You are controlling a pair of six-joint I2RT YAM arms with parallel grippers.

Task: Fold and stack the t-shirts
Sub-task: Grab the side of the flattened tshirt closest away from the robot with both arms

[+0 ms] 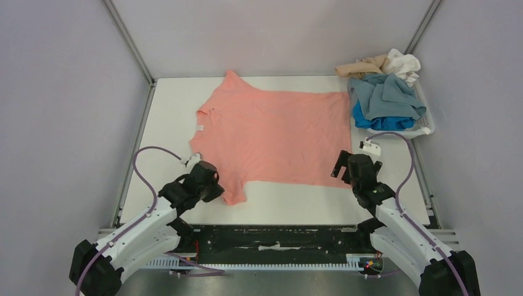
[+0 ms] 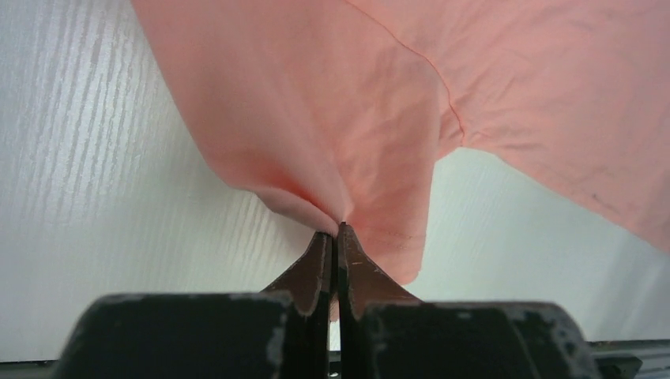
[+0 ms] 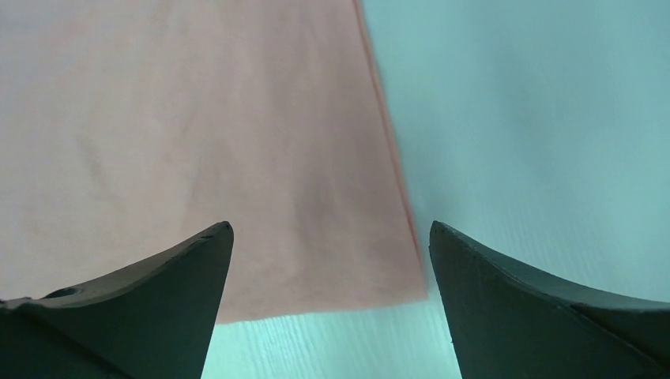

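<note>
One salmon-pink t-shirt (image 1: 271,135) lies spread flat mid-frame on the white table (image 1: 169,105). Lower left, the left gripper (image 2: 335,230) is pinched tight on its sleeve edge. Lower right, the right gripper (image 3: 330,229) has its jaws wide apart over the shirt's hem corner, holding nothing. More t-shirts (image 1: 385,102) are heaped in the basket (image 1: 427,128), upper right.

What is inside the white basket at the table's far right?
A grey-blue t-shirt lies on top, a bright blue t-shirt beneath it, with beige cloth and white cloth bunched at the far rim. The heap hides the basket floor and anything lower.
</note>
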